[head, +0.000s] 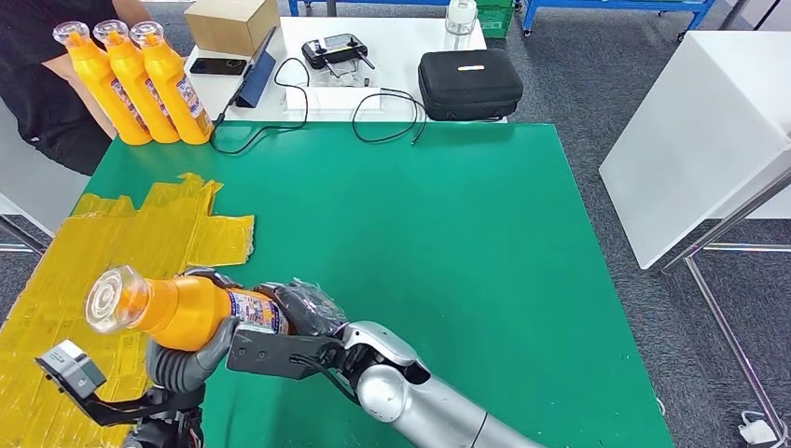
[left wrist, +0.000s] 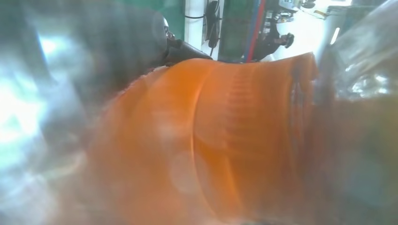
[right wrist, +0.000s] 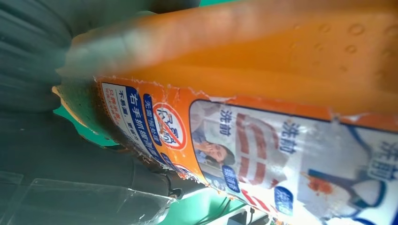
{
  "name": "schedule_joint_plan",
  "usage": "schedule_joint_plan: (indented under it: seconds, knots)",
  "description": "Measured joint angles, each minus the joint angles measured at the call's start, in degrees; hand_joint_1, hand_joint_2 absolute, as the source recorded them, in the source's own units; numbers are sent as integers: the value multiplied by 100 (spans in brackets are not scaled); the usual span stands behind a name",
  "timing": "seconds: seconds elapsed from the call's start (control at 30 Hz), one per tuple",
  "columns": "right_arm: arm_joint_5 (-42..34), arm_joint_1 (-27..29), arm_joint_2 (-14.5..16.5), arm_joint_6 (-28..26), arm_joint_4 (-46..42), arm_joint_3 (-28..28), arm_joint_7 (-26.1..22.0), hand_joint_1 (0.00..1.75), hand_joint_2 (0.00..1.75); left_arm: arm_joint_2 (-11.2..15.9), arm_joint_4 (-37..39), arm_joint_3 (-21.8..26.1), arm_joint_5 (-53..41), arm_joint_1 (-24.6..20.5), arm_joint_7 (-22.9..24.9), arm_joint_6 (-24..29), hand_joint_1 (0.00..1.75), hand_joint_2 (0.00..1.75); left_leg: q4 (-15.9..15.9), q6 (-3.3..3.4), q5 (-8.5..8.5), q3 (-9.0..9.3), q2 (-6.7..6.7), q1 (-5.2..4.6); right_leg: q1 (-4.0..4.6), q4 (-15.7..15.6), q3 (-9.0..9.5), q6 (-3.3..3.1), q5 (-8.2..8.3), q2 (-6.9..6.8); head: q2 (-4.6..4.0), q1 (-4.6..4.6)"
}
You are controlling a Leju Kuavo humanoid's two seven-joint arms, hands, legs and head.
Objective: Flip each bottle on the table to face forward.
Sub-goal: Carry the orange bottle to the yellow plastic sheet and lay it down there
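An orange bottle (head: 182, 306) with a clear cap (head: 114, 299) lies on its side above the table's near-left part, cap pointing left. My left hand (head: 191, 357) grips it from beneath near the neck. Around its base, by the printed label (head: 256, 311), my right hand (head: 303, 313) is wrapped. The left wrist view has the orange body (left wrist: 211, 140) blurred and very close. Up close in the right wrist view is the label (right wrist: 281, 154). Three more orange bottles (head: 140, 84) stand upright in a row at the table's far-left corner, next to a person in black (head: 42, 103).
Yellow tape (head: 121, 252) covers the left part of the green table (head: 420, 243). Behind it a white table (head: 392, 42) carries a cardboard box (head: 228, 23), a phone (head: 216, 66), a controller (head: 336, 49), a black case (head: 469, 82) and cables. Another white table (head: 700, 131) stands to the right.
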Motion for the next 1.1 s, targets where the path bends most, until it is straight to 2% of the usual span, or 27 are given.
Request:
schedule_joint_plan:
  seconds: [0.33, 0.37, 0.43, 0.47, 0.5, 0.57, 0.7, 0.87, 1.1]
  knots:
    - [-20, -4, 19, -13, 53, 5, -6, 175, 175, -3, 0, 10, -4, 15, -5, 4, 175, 175, 0, 0, 0, 0, 0, 0, 0, 0, -1, 0, 0, 0, 0, 0]
    - [-24, -4, 19, -15, 56, 5, -7, 154, 175, -4, 0, 11, -6, 15, -6, 5, 175, 175, 0, 0, 0, 0, 0, 0, 0, 0, -1, 0, 0, 0, 0, 0]
    - [-30, -2, 19, -37, 61, 5, -10, 67, 175, -9, 0, 12, -11, 17, -6, 10, 175, 175, 0, 0, 0, 0, 0, 0, 0, 0, -1, 0, 0, 0, 0, 0]
    - [-26, 3, 19, -68, 63, 5, -18, 23, 131, -11, 0, 13, -14, 17, -7, 13, 175, 175, 0, 0, 0, 0, 0, 0, 0, 0, -1, 0, 0, 0, 0, 0]
    - [-12, 15, 19, -119, 63, 5, -34, 0, 87, -14, -1, 13, -19, 16, -10, 24, 175, 175, 0, 0, 0, 0, 0, 0, 0, 0, -1, 0, 0, 0, 0, -1]
    - [41, 71, 16, -244, 45, -6, -82, 0, 0, -20, -10, 11, -37, 18, -21, 69, 175, 175, 0, 0, 0, 0, 0, 0, 0, 0, -2, 0, 0, 0, 0, 0]
    - [165, 356, -67, -478, -227, -154, -214, 0, 0, -31, -120, 31, -338, 29, -171, 333, 175, 175, 0, 0, 0, -1, -1, 0, 0, 0, -3, 0, 0, -1, 0, 0]
    - [345, 954, -348, -704, -1003, -575, -465, 0, 0, -29, -288, 251, -1622, 33, -584, 1076, 175, 175, 0, 0, -1, -6, -9, 0, 0, -1, -4, 0, -1, -2, 0, 0]
    - [437, 1522, -609, -774, -1868, -1051, -651, 0, 0, -9, -333, 578, -2499, 24, -622, 1574, 175, 175, 0, -1, -1, -6, -9, 0, 0, -2, -7, 0, 0, -3, 0, 1]
